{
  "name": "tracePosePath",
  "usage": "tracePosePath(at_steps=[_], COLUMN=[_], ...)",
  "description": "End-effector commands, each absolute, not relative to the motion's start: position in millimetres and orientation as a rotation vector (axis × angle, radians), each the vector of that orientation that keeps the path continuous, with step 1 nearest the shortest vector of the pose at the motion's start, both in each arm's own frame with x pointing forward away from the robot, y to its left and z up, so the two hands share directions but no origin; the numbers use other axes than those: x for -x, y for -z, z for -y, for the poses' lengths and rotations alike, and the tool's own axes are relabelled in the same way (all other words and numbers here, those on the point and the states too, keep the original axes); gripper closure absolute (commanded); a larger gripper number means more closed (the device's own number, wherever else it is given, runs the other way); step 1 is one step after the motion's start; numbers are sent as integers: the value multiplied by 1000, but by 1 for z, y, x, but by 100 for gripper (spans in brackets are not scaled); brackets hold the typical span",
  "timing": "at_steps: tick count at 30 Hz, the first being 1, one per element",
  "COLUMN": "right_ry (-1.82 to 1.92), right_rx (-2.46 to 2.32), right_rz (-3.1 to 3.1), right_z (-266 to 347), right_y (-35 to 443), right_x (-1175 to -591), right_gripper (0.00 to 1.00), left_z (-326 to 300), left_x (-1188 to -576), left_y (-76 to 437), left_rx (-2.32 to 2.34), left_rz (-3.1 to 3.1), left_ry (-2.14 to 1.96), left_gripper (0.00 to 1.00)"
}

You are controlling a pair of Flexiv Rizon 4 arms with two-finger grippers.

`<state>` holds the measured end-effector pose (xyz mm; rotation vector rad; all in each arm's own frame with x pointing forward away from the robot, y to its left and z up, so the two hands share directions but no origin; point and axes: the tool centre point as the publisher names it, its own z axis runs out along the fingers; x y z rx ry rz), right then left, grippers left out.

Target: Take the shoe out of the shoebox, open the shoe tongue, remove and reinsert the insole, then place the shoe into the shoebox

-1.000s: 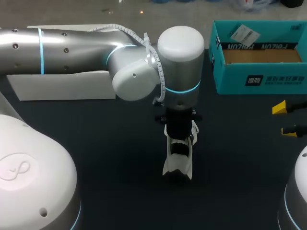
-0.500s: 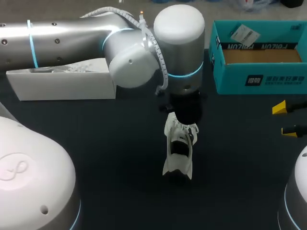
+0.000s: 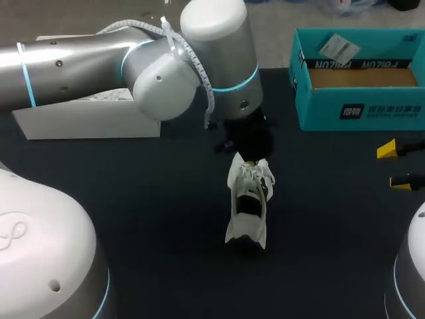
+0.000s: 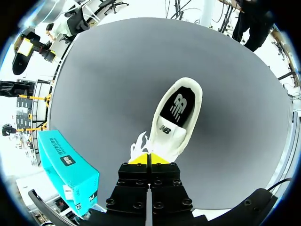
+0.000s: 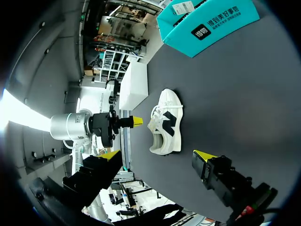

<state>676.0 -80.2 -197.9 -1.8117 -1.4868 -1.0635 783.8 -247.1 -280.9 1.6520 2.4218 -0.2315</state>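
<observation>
Hanging at the laces with tips together: left claw over the shoe

From where I stood, the white shoe sat upright on its sole near the middle of the dark tabletop. It was out of the teal shoebox and well apart from it. Its heel faced the robot and its lace end pointed toward the far edge. The black insole lay inside the opening, and the white tongue sat between that opening and the laces.

The left arm came in from the left side and hung over the shoe's front end. Its claw had the two yellow tips pressed tip to tip. A loose loop of lace lay just beside them, though I couldn't tell whether anything was caught between them.

The right claw was at the tabletop's right edge, fingers spread wide. It pointed toward the shoe's side from well away.

The shoebox stood open at the far right corner, showing a brown floor and a white tag inside. A white box sat at the far left, partly behind the left arm.
</observation>
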Motion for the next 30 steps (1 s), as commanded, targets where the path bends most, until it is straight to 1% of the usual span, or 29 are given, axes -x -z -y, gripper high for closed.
tracePosePath(at_steps=[1, 2, 4, 5, 21, 22, 23, 30], right_ry=[1063, 1063, 1063, 1063, 1063, 1063, 1063, 1063], right_rx=[1815, 1815, 1815, 1815, 1815, 1815, 1815, 1815], right_rz=[1487, 1487, 1487, 1487, 1487, 1487, 1487, 1487], right_z=[80, 80, 80, 80, 80, 80, 80, 80], right_y=[198, 198, 198, 198, 198, 198, 198, 198], right_x=[-675, -675, -675, -675, -675, -675, -675, -675], right_gripper=[0, 0, 0, 0, 0, 0, 0, 0], left_z=[244, 238, 221, 216, 216, 214, 212, 206], left_x=[-773, -771, -763, -759, -759, -758, -753, -721], left_y=[275, 274, 269, 265, 265, 261, 258, 256], left_rx=[-1151, -901, -520, -466, -466, -339, -315, -131], left_rz=[-2915, -3088, -3184, -3146, -3146, -3177, -3179, -3097], left_ry=[133, 90, 183, 184, 184, 227, 233, -7], left_gripper=[100, 100, 100, 100, 100, 100, 100, 100])
